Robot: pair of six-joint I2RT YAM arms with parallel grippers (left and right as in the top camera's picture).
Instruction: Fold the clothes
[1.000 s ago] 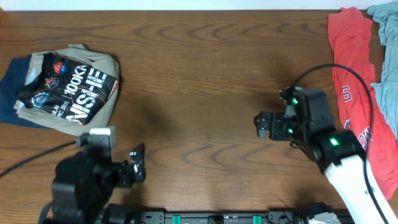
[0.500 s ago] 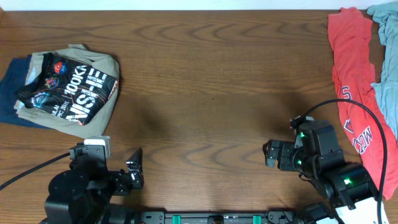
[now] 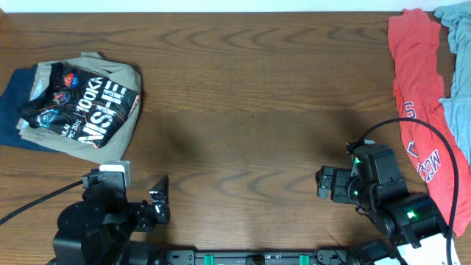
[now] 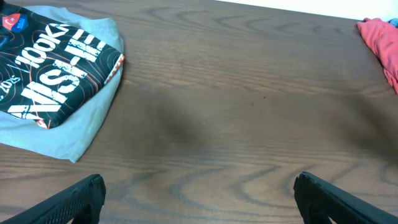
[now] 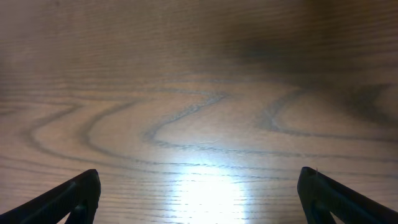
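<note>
At the near edge of the table the left gripper [image 3: 160, 197] and the right gripper [image 3: 324, 184] both hang above the wood, jaws spread wide, nothing between them. Each wrist view shows two dark, wedge-shaped fingertips [image 4: 81, 196] at the bottom corners and bare board in the gap. The table [image 3: 250, 96] is brown wood with a smooth surface and long curved grain lines, and it shines a little under the right gripper. The middle of the board, from the grippers to the far edge, is open. Far on the left, well apart from both jaws, lies the black jersey [image 3: 85, 110], folded into a flat packet, with white lettering and thin orange lines. It rests on a tan garment [image 3: 124, 125], which lies on a dark blue one [image 3: 9, 103]. Along the right edge a soft, wrinkled red shirt [image 3: 416, 96] stretches near to far, with a pale blue-grey cloth [image 3: 458, 81] beside it.
</note>
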